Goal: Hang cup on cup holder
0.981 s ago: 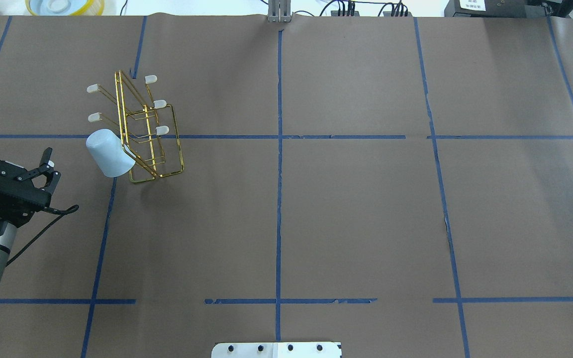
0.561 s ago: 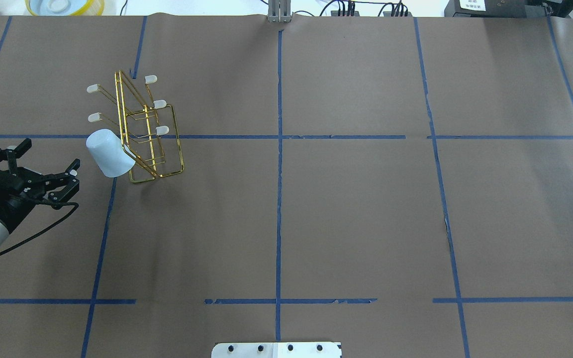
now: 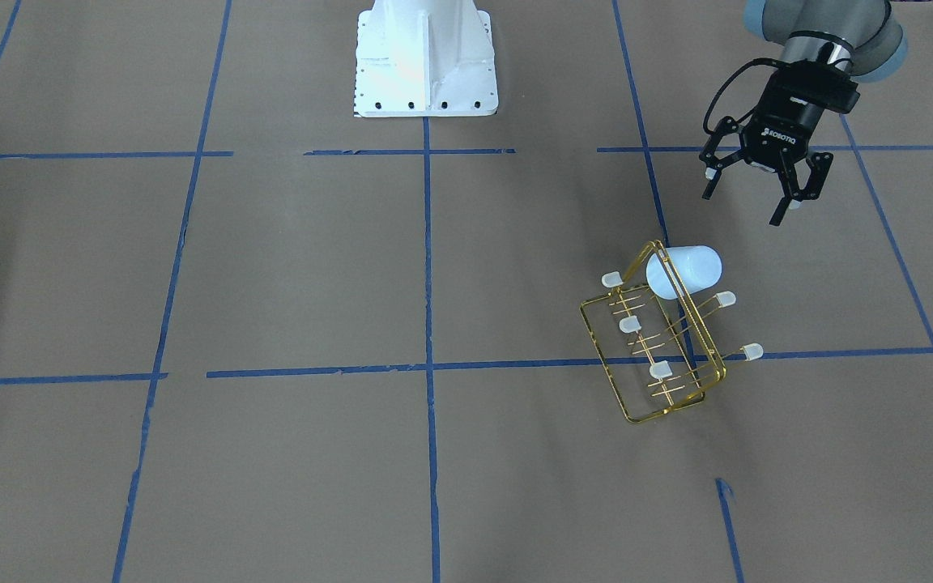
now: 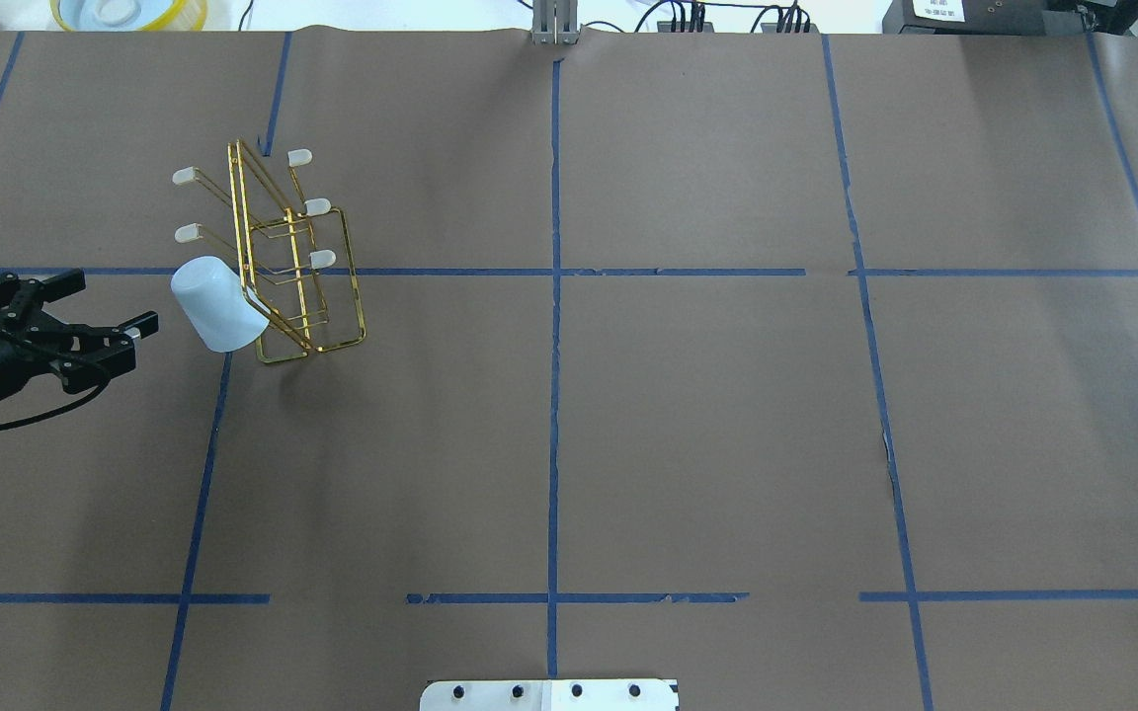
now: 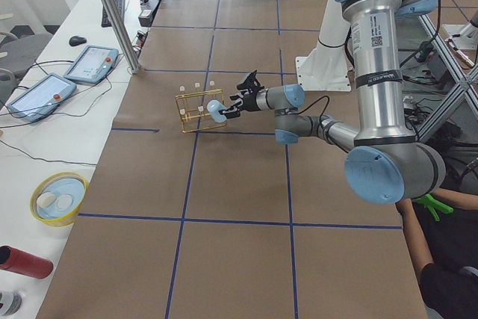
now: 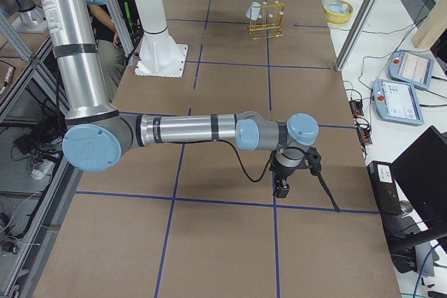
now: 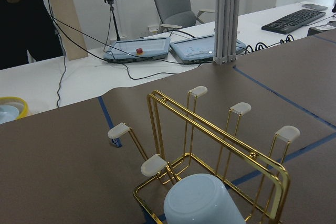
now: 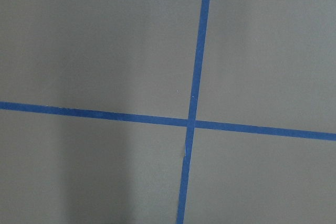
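Observation:
The pale bluish-white cup (image 4: pixel 218 304) hangs mouth-down over a near-left prong of the gold wire cup holder (image 4: pixel 354 286), which stands at the table's left. Both also show in the front view (cup (image 3: pixel 683 271), holder (image 3: pixel 660 370)) and in the left wrist view (cup (image 7: pixel 202 208), holder (image 7: pixel 240 108)). My left gripper (image 4: pixel 113 301) is open and empty. It is apart from the cup on its left, with the fingers pointing at it (image 3: pixel 746 198). My right gripper (image 6: pixel 283 188) shows only in the exterior right view, well above bare paper. It is open.
Brown paper with blue tape lines covers the table. A yellow-rimmed bowl (image 4: pixel 129 12) and a metal post (image 4: pixel 555 25) stand at the far edge. The robot's white base plate (image 4: pixel 549 694) is at the near edge. Tablets (image 5: pixel 89 61) lie beyond the table.
My left arm has moved in toward the cup and its wrist has turned, so the open fingers now point at the cup. The cup and holder have not moved.

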Action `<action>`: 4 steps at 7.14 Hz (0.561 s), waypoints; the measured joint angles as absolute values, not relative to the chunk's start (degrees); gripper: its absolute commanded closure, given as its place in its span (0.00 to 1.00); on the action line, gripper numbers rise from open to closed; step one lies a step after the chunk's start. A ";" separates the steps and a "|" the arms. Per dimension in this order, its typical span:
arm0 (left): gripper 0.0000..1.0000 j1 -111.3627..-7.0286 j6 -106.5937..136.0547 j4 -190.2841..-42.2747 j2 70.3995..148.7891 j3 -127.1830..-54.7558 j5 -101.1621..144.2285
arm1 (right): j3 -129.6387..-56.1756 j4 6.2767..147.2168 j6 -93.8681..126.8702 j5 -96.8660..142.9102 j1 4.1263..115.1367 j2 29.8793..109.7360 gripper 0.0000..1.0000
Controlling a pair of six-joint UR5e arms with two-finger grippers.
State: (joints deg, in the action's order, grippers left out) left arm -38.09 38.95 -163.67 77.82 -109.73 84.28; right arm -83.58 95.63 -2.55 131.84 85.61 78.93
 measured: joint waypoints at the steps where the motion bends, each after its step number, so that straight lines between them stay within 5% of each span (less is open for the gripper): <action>1: 0.00 -45.00 35.39 -163.02 77.97 -107.97 95.03 | -83.58 95.63 -2.55 131.84 85.60 78.92 0.00; 4: 0.00 -67.51 18.75 -154.96 79.98 -100.51 122.95 | -83.58 95.63 -2.55 131.84 85.60 78.92 0.00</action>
